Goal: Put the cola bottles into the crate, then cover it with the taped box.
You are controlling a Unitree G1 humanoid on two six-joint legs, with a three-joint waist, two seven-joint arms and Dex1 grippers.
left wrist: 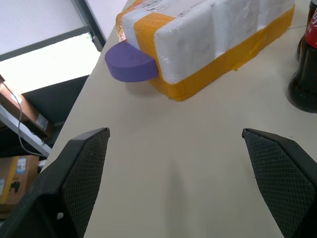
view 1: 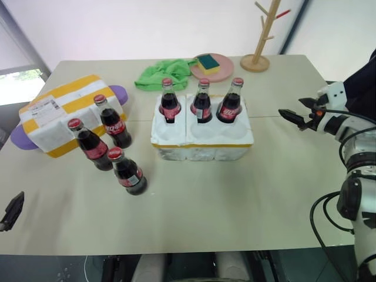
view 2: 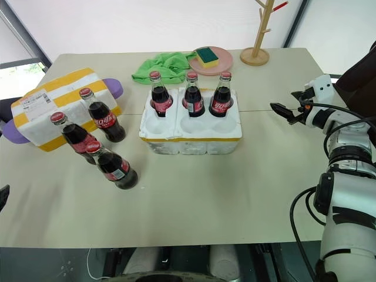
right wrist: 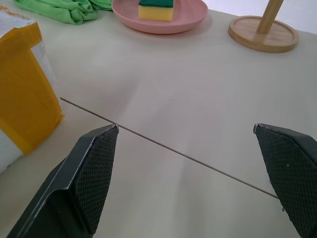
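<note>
The crate (view 1: pixel 202 143), a low white foam tray with a yellow band, sits mid-table. Three cola bottles (view 1: pixel 202 104) stand upright in its far wells; the near wells are empty. Three more cola bottles (view 1: pixel 113 123) stand on the table to its left, the nearest (view 1: pixel 127 173) closest to me. Behind them lies the taped box (view 1: pixel 64 111) with its label up. My left gripper (left wrist: pixel 176 148) is open at the near left edge, pointing toward the taped box (left wrist: pixel 213 34). My right gripper (view 1: pixel 295 108) hangs open to the right of the crate, holding nothing.
A purple block (left wrist: pixel 130 62) pokes out from under the taped box. At the back lie a green cloth (view 1: pixel 160 73), a pink plate (view 1: pixel 220 69) with a sponge, and a wooden rack (view 1: pixel 258 35). A thin seam (right wrist: pixel 168 146) crosses the tabletop.
</note>
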